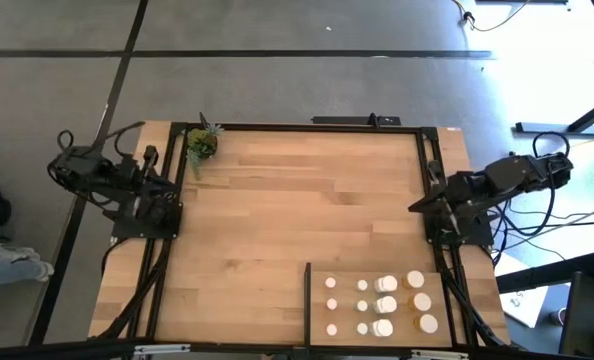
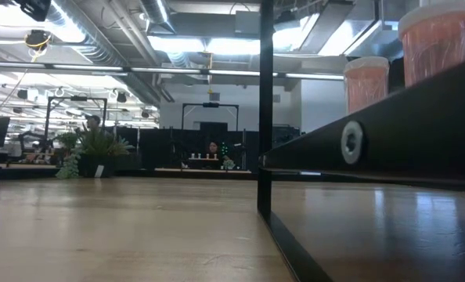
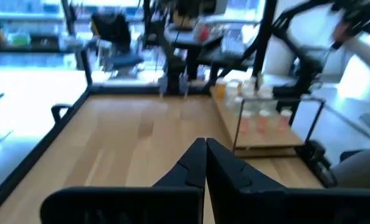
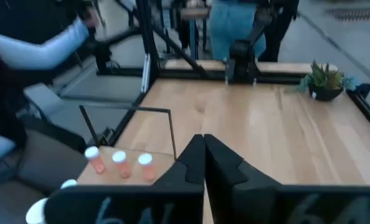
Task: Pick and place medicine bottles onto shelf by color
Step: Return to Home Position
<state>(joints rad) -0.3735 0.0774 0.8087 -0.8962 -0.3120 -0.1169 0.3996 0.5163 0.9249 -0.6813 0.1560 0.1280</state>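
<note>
The shelf [image 1: 397, 335] is a light-wood panel at the table's near right, with a black strip along its left side. The medicine bottles [image 1: 386, 303] stand upright on it in rows: small white ones to the left, larger white ones in the middle, orange ones [image 1: 421, 300] to the right. The low view shows two orange bottles [image 2: 365, 82] on the shelf's top. My left gripper [image 3: 205, 144] is drawn back at the table's left edge, shut and empty. At the right edge my right gripper [image 4: 202, 138] is also drawn back, shut and empty.
A small green potted plant [image 1: 201, 145] stands at the table's far left corner. Black frame rails [image 1: 307, 127] run along the table's edges. The bare wood [image 1: 307, 200] between the two arms is open room. A person [image 4: 42, 50] shows beyond the table in the right wrist view.
</note>
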